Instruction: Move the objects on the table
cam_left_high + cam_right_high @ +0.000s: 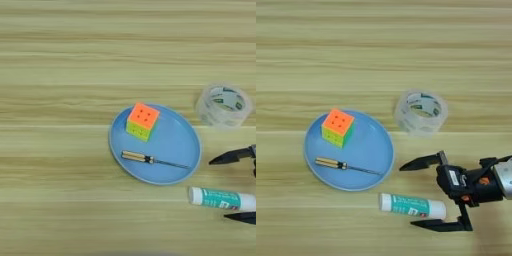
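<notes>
Spreading wide, the right claw (417,195) brackets the near end of the white glue stick with teal label (412,205) without gripping it. Just beyond lies the clear tape roll (421,113); further left, the round blue plate (371,150) on the wood-grain surface (381,50) carries the small orange-yellow-green puzzle cube (337,127) and thin screwdriver (346,165).

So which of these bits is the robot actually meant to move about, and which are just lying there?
For the job:
- puzzle cube, on the blue plate
- glue stick, between the open hand's fingers
- tape roll

- screwdriver, on the plate
</notes>
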Motion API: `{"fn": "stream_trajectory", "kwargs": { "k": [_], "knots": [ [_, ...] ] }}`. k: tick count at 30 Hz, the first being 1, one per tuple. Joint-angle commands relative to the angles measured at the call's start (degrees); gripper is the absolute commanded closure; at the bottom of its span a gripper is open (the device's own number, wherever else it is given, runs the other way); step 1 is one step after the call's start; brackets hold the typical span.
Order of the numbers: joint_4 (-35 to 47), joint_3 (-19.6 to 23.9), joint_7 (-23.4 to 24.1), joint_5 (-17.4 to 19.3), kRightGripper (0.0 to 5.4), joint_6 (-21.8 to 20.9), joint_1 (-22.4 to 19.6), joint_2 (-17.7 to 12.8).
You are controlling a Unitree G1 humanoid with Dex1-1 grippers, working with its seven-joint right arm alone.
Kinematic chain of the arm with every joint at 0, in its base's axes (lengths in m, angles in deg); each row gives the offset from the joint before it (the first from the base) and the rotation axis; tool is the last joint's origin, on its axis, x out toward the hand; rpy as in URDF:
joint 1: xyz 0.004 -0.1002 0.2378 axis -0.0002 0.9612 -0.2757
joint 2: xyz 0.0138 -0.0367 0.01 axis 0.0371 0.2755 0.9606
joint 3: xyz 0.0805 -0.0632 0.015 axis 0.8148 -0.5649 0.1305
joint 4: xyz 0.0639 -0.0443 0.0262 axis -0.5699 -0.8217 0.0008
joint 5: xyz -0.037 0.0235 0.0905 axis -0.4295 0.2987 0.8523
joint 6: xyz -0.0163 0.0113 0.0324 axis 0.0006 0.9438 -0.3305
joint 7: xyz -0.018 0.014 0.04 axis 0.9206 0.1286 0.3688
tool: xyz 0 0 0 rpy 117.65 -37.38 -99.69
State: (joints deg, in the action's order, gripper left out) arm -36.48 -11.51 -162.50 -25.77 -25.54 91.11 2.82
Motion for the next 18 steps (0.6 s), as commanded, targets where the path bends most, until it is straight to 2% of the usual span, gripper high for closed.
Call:
{"fn": "stream_trajectory", "kwargs": {
  "k": [1, 6, 10, 18],
  "knots": [
    [-0.6, 0.69, 2.52, -0.9, 0.05, -1.77, -1.91, -2.9],
    [-3.02, -0.31, 3.49, -2.54, 0.05, -3.02, -2.18, -2.66],
    [-4.56, -0.85, 3.77, -3.02, 0.34, -3.73, -2.6, -2.56],
    [-8.12, -2.06, 4.69, -4.11, 1.27, -5.04, -4.04, -2.29]
  ]
}}
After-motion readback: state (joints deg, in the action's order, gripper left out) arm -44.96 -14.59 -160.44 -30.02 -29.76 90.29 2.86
